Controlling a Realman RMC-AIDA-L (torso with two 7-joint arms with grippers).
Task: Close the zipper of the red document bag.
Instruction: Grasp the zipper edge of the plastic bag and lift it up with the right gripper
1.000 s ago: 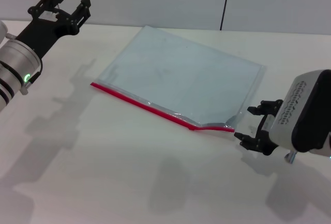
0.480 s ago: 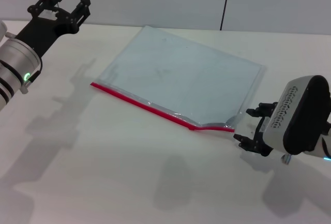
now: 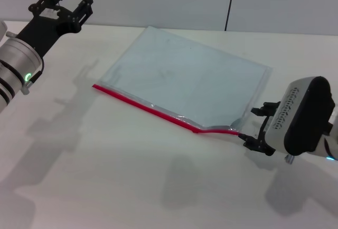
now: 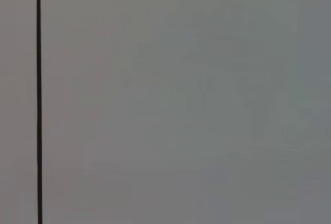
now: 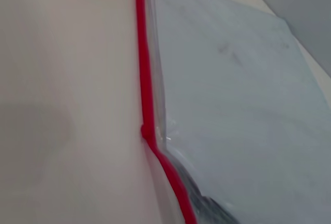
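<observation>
The red zipper [image 5: 146, 94] edges the document bag [image 5: 232, 105], kinking and perhaps gaping near the camera.

The bag [image 3: 185, 75] is seen as smooth, translucent plastic with a faint sheen, its zipper [image 3: 158, 111] as glossy red plastic, and the counter [image 3: 105, 176] as matt.

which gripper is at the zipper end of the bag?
The right gripper, open, beside the kinked end of the thin red zipper on the translucent blue-grey document bag. The left gripper is raised far off.
</observation>
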